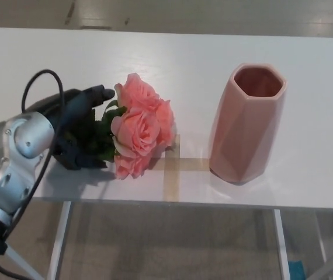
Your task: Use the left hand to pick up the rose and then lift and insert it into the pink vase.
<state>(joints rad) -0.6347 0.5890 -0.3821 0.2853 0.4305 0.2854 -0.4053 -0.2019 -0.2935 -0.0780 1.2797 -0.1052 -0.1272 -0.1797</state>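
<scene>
Rose (138, 131) lies flat on the white counter (184, 58), near the front edge, left of centre. Pink blooms point toward the pink vase (245, 122); green leaves and stem run away from the vase, toward the robot's left. Long axis therefore roughly left to right across the counter, stem end under the robot's left hand (79, 131)

Left hand sits directly over the leafy part of the stem, just beside the blooms. One of its fingers (99, 93) reaches over the far side of the foliage and nearly meets the uppermost bloom; the lower digits curl in on the near side at counter level. Foliage sits between them. Hand reads as partly closed around the stem, but whether the stem is actually pinched cannot be told: leaves and the dark hand hide the contact. Rose not lifted; blooms rest on the counter

Right hand not in view, so the left is the only hand near the rose

Vase stands upright on the counter, well apart from the rose to its right, mouth open and empty as far as can be seen. Tape cross (172, 166) on the counter lies between blooms and vase

Judgement: the coming lift depends on the stem being caught crosswise between the fingers; after that the stem end must swing down to enter the vase mouth
</scene>
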